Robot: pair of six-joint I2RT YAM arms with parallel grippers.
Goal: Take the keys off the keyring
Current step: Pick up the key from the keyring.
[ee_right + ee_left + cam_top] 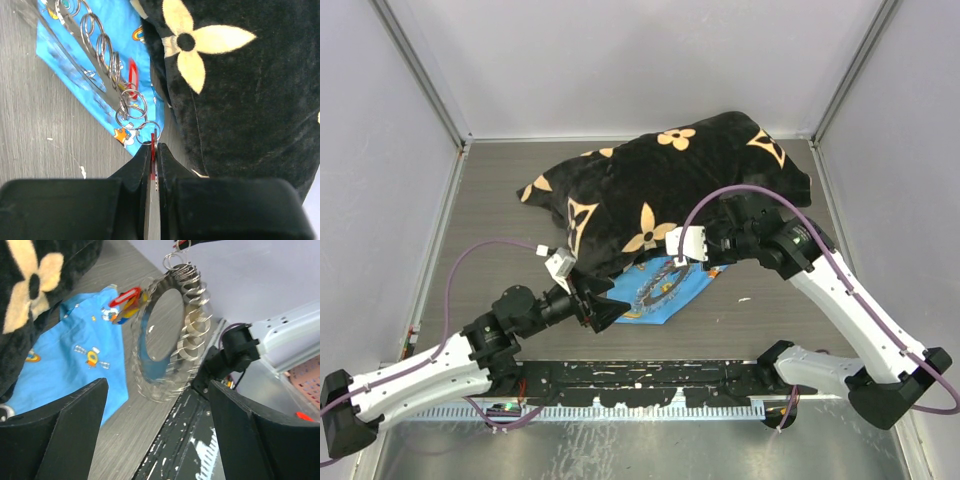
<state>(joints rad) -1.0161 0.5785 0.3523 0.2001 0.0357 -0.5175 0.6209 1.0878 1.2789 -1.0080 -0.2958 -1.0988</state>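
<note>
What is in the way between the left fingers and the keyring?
Nothing I can see. The keyring hangs in open air right ahead of the open left fingers, with the blue cloth behind it. The right fingers pinch a red key at its top.

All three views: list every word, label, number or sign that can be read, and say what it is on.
None can be read. The black cushion carries only beige flower and star shapes. The blue cloth has only small cartoon pictures. The keyring shows no marking.
</note>
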